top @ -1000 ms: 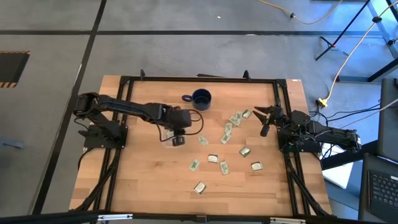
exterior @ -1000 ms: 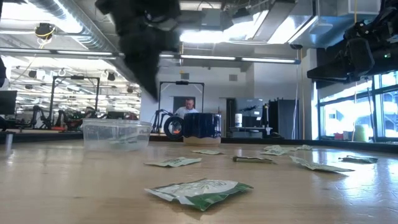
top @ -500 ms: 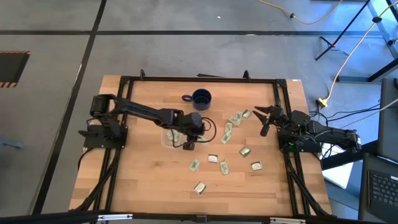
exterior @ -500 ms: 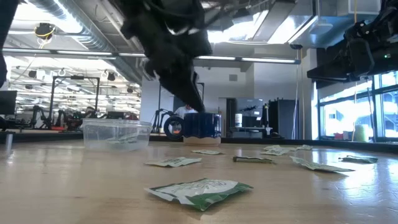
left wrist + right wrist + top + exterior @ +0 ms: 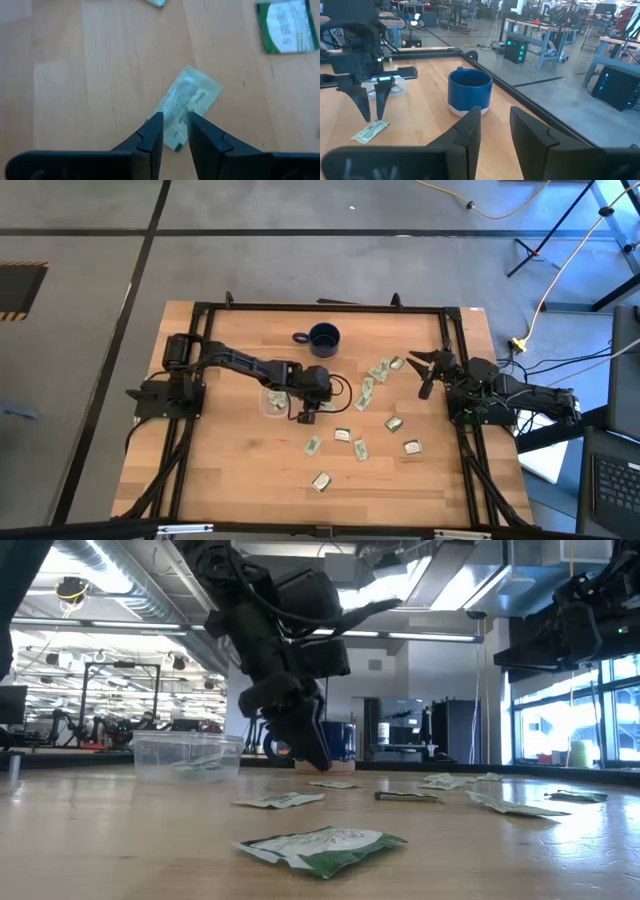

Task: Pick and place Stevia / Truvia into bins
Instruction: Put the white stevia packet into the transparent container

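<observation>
the left gripper (image 5: pixel 174 126) hangs low over the table (image 5: pixel 230 470), its fingers (image 5: pixel 152 131) a narrow gap apart and clamped on nothing. we see one stevia sachet (image 5: pixel 185 104) lying flat just ahead of the tips and partly hidden behind them; whether they touch it we cannot tell. the clear tub (image 5: pixel 186 756) sits just behind the gripper, half covered by the arm from above, with sachets inside that we can barely make out. more loose sachets (image 5: pixel 358 442) lie scattered beyond it. the right gripper (image 5: pixel 424 375) waits well apart, fingers parted, facing the blue mug (image 5: pixel 469 91).
</observation>
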Robot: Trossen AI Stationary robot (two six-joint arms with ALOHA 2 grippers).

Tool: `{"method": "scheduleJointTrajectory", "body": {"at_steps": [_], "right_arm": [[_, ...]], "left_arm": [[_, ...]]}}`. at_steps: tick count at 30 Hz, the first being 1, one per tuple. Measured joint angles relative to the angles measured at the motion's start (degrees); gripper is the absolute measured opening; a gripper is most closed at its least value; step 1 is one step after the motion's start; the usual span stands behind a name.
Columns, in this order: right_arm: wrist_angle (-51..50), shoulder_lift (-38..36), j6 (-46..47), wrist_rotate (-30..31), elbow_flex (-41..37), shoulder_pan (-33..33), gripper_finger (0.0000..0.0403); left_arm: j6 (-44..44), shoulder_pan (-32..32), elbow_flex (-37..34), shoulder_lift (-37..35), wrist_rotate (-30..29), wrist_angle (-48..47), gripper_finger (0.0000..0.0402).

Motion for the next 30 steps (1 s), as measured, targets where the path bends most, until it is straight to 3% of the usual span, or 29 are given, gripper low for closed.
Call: {"method": "scheduleJointTrajectory", "body": {"at_steps": [12,26,30], "right_arm": [[-0.01,0.0,0.11,-0.01,0.0,0.0,0.0108],[0.01,-0.01,0.11,0.0,0.0,0.0,0.0108],[0.01,-0.01,0.06,0.0,0.0,0.0,0.0108]], "left_arm": [[-0.07,-0.02,0.09,2.08,0.04,-0.5,0.006],[0.26,-0.04,0.12,2.17,0.0,-1.06,0.0005],[-1.3,-0.04,1.75,0.95,-0.02,-6.1,0.0003]]}}
